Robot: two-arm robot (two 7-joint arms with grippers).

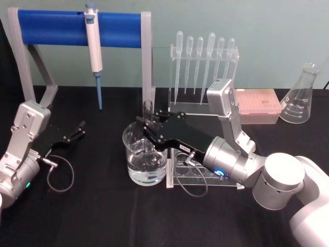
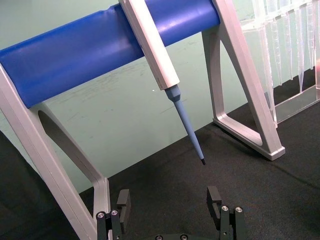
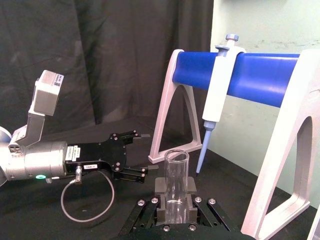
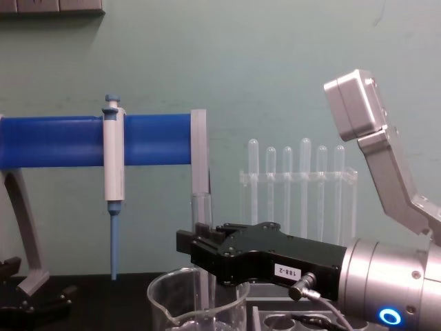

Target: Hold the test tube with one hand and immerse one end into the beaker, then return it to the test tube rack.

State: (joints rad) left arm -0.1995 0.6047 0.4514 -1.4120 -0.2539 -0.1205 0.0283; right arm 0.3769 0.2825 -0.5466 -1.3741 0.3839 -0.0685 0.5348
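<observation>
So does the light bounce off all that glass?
Head view: white glints on the beaker and the flask. Right wrist view: pale streaks down the tube in the right hand. Left wrist view: a soft sheen along the blue bar beyond the open left hand.

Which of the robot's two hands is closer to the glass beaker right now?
The right. Its right hand hangs just above the beaker, gripping the upright test tube. The left hand sits open, well off to the beaker's left.
</observation>
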